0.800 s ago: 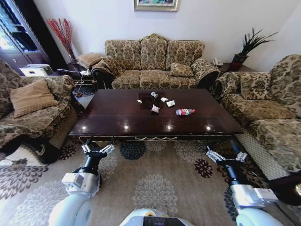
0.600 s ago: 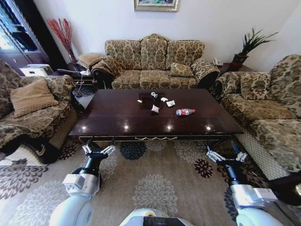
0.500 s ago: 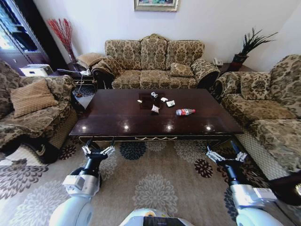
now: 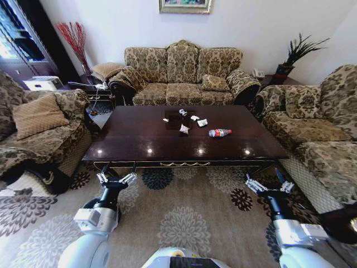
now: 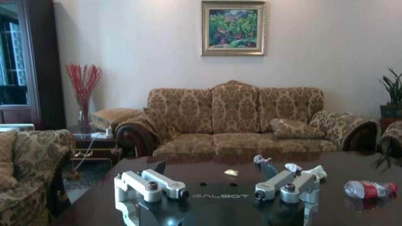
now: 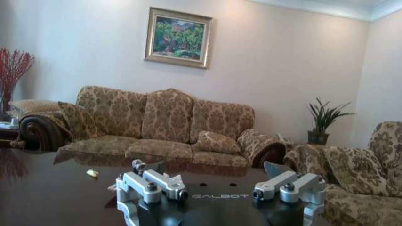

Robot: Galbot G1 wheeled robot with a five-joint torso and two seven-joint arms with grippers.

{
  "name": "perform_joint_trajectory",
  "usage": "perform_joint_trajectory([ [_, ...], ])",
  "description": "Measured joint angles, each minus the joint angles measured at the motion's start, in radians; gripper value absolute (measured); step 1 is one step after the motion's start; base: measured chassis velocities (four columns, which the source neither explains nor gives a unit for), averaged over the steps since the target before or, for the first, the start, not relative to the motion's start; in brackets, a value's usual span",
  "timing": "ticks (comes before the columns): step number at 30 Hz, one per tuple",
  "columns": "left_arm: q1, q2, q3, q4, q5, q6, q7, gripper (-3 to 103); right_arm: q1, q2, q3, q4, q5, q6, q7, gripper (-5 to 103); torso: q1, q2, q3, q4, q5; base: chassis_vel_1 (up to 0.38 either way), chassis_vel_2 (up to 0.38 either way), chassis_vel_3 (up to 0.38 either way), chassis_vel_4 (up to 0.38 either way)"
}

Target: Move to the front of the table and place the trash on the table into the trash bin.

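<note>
Barely anything's moved: left gripper nudged slightly, right gripper stayed, both spread wide below the tabletop [image 4: 139, 142]. "GALBOT" reads on each wrist. Trash [image 4: 184, 129] and red-label bottle [image 4: 220, 133] sit mid-frame.

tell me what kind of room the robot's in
Most likely a home living room: patterned sofas surround a dark wood coffee table, a framed painting hangs on the wall, and a floral rug covers the floor.
</note>
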Motion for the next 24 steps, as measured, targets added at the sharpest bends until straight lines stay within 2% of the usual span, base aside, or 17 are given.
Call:
perform_joint_trajectory([
  [9,-0.002,-0.006,-0.004,0.013,0.017,-0.003,-0.005,100,0.0,0.0,-0.005,-0.007,-0.003,0.005,0.0,100,-0.002,-0.003,-0.001,0.0001,0.0,0.004,0.003,0.006,0.002],
  [15,-0.006,-0.007,0.004,0.033,0.038,-0.057,-0.039,100,-0.002,0.001,-0.005,-0.017,-0.021,0.006,0.0,100,-0.004,-0.006,-0.003,0.0004,-0.0001,0.028,0.029,0.042,0.037],
  [24,-0.005,-0.004,0.007,0.034,0.043,-0.065,-0.039,100,-0.006,0.007,-0.01,-0.021,-0.05,0.011,0.006,100,-0.004,-0.007,-0.003,0.0002,0.0002,0.019,0.019,-0.025,-0.027],
])
